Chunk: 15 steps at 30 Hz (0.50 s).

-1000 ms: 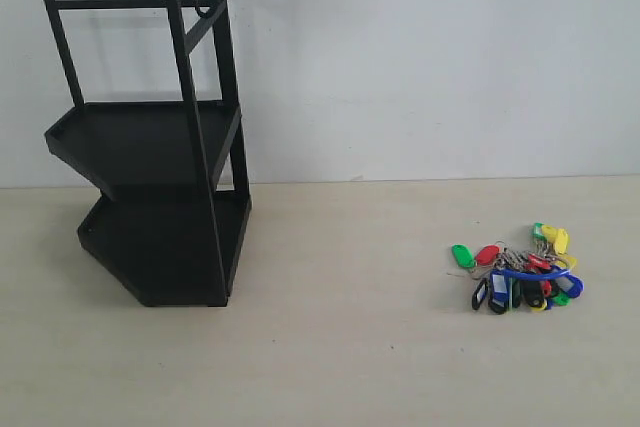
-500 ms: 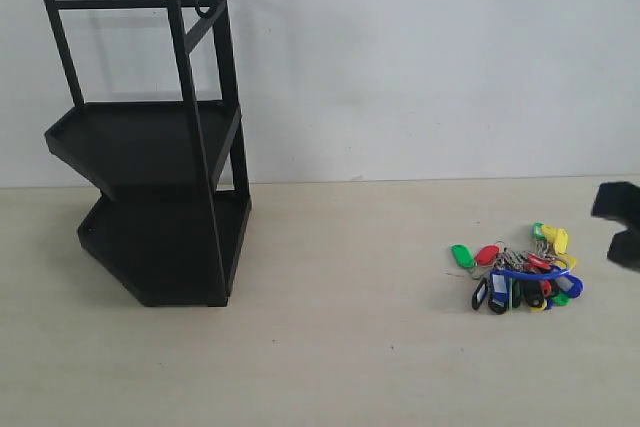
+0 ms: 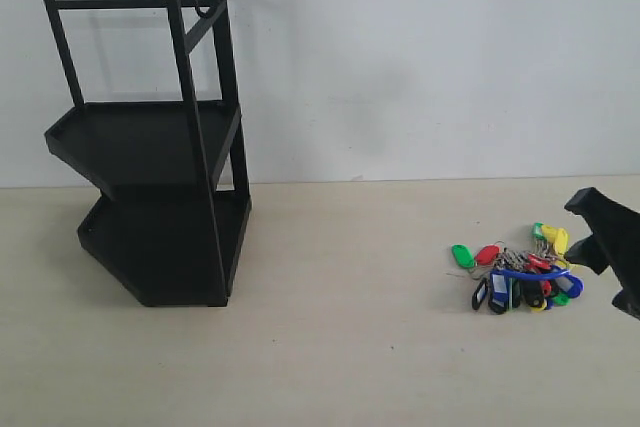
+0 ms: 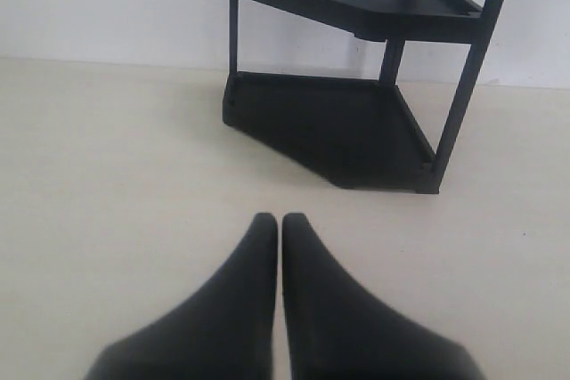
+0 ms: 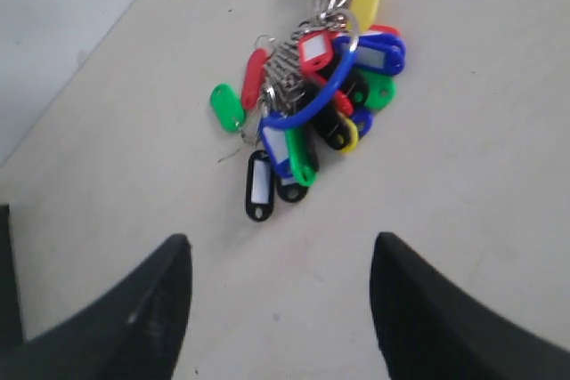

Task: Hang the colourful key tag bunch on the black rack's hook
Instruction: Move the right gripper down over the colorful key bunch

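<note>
The colourful key tag bunch (image 3: 520,272) lies flat on the pale table at the right, its blue loop on top. In the right wrist view the bunch (image 5: 312,86) lies ahead of my right gripper (image 5: 280,251), which is open and empty, a short gap from the nearest black tag. In the exterior view that gripper (image 3: 582,234) reaches in from the right edge, just right of the bunch. The black rack (image 3: 160,197) stands at the left, with the hook (image 3: 220,2) at its upper frame. My left gripper (image 4: 279,218) is shut and empty, facing the rack's lower trays (image 4: 356,122).
A white wall runs behind the table. Bare table top (image 3: 350,297) stretches between the rack and the bunch. The left arm is out of the exterior view.
My right gripper has come in from the right edge of the exterior view and moved left toward the bunch. Bunch and rack have not moved.
</note>
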### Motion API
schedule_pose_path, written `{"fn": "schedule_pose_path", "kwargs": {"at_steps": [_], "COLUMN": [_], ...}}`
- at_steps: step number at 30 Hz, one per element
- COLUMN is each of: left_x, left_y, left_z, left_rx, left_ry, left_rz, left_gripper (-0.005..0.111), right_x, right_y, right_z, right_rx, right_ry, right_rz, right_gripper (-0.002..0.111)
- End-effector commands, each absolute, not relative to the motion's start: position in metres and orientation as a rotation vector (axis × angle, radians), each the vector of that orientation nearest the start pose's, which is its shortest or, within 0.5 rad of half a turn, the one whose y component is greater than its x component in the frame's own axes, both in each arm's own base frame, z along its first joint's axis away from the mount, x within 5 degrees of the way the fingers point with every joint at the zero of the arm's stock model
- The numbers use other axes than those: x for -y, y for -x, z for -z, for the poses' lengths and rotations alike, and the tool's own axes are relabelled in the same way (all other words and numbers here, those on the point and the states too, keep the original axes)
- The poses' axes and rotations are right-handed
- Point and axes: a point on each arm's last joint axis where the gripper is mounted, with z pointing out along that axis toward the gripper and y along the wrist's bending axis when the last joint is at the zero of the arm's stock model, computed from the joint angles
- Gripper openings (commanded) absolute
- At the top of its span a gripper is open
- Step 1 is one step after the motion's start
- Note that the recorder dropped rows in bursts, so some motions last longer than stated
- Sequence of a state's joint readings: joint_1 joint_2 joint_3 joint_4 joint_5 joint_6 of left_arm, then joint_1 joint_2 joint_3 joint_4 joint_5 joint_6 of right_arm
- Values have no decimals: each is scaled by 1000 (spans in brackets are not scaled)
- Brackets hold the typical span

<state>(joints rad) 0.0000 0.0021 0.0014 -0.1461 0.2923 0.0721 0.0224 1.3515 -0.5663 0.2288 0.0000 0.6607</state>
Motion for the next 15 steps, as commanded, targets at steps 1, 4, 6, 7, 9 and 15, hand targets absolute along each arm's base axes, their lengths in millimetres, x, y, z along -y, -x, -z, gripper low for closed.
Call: {"fn": "schedule_pose_path", "kwargs": {"at_steps": [1,4,6,7,9,15], "left_x": [4,4,4,4,4,4], "left_y": [-55,-55,-55,-55,-55,-55], "left_z": [-188,-188,-188,-188,-188,-188], "left_rx": [-1766,-1766,-1766,-1766,-1766,-1766], "left_ry": [24,24,24,24,24,24], "left_rz": [79,79,79,79,79,79], "left_gripper": [4,4,4,4,4,4], "right_x": [1,2,2,2,1,1], "right_y": [-265,-272,-278,-282,-290,-307], "right_z": [-191,-176,-170,-168,-165,-158], "right_rx": [-2049,-2051,-2057,-2061,-2081,-2075], "right_ry": [-1033,-1068,-1084,-1087,-1095,-1126], "right_rz": [-471,-461,-457,-454,-450,-459], "right_gripper": [49,47,47,47,47,47]}}
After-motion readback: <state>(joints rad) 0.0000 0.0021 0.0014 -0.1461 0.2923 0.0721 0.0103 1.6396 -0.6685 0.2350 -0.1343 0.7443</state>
